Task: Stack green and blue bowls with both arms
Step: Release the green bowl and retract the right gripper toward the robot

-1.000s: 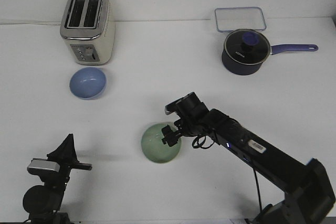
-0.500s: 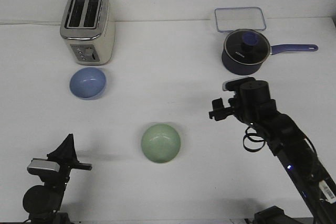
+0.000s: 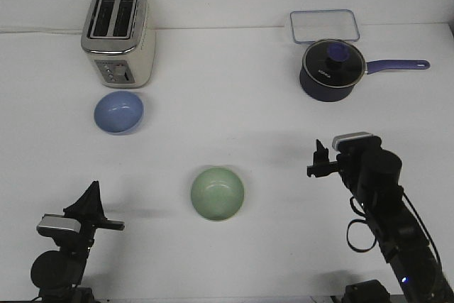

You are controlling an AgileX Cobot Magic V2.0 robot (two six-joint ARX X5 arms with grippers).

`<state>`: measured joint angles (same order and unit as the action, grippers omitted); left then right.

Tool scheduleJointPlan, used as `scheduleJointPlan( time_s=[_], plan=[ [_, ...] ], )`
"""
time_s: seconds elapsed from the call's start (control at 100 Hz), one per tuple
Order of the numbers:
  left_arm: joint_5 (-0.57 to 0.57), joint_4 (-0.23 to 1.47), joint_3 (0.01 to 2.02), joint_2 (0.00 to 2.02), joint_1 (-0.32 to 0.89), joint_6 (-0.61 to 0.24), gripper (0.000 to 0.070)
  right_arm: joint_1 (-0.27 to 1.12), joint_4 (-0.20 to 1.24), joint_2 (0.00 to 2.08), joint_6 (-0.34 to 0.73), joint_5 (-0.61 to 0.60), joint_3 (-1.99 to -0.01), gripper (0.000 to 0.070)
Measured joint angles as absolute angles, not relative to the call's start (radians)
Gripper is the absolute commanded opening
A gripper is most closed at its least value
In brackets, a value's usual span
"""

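I've pulled the right gripper (image 3: 319,162) off the green bowl (image 3: 217,193) and back to that bowl's right, well apart (it was touching the rim earlier), holding nothing.

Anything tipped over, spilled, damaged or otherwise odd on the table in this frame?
Nothing stands out. The green bowl and blue bowl both sit upright and apart on the table, the toaster stands straight, and the saucepan has its lid on. No spills or damage show.

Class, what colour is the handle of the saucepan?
Purple; the saucepan handle shows best in the front view.
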<state>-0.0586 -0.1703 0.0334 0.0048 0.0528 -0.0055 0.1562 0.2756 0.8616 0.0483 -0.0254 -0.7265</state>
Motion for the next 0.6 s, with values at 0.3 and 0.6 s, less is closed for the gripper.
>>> scheduleJointPlan(
  time_s=[0.3,0.6],
  plan=[
    [-0.059,-0.171,0.033,0.005,0.053,-0.006,0.0012,0.156,0.118,0.67,0.047,-0.025,-0.474,0.0469],
    [-0.059,-0.171,0.033,0.005,0.053,-0.006,0.0012,0.156,0.084,0.607,0.047,-0.025,-0.472,0.0469]
  ],
)
